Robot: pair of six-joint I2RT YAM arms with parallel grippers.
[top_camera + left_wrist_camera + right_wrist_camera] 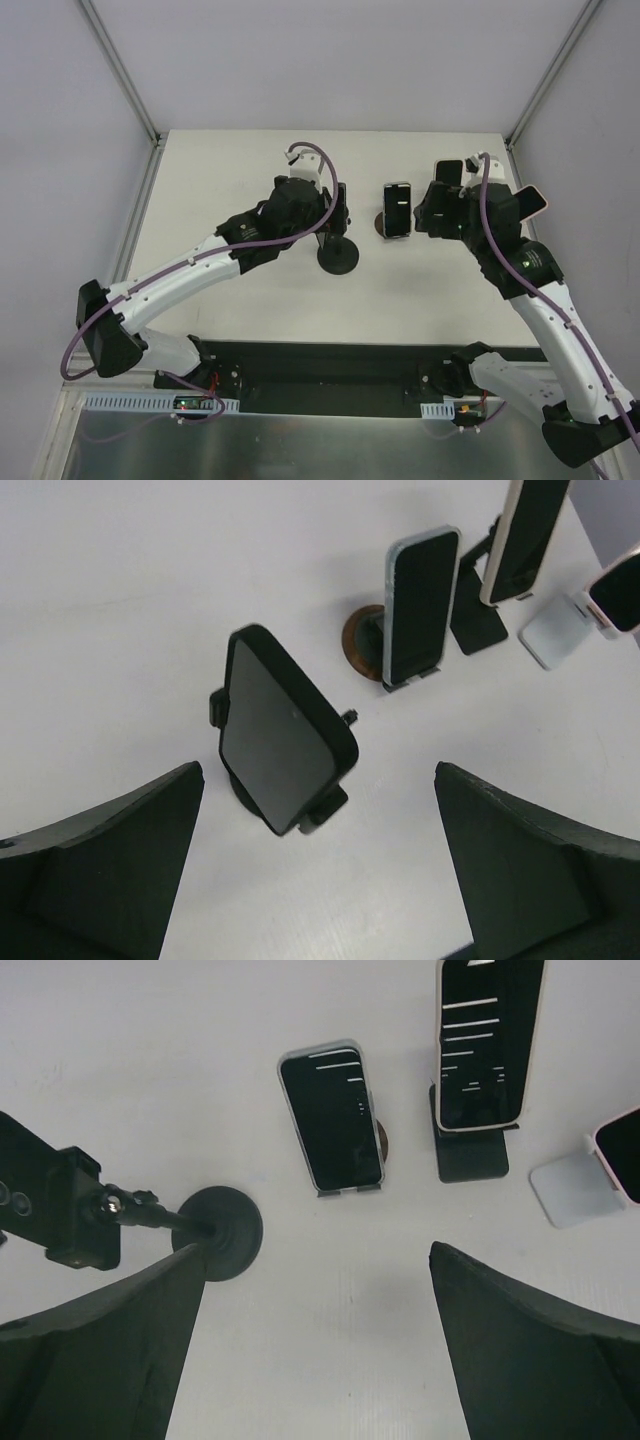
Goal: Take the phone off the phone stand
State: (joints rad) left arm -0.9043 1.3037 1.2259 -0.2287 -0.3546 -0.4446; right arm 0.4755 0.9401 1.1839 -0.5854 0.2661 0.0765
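A black phone (285, 735) sits tilted in the clamp of a black phone stand with a round base (240, 785). My left gripper (318, 810) is open just in front of it, a finger on each side, touching nothing. In the top view the left gripper (337, 213) hangs over that stand's base (339, 258). A second phone (332, 1117) leans on a small stand with a brown disc (360, 645). My right gripper (318, 1260) is open and empty above bare table, short of this phone. From above, the right gripper (428, 215) is just right of it (397, 210).
Further back, a third phone (490, 1040) stands on a black plate stand (472, 1155). A pink-edged phone (622, 1155) rests on a white stand (565, 1188) at the right. Both arms lean in over the middle of the table (250, 290).
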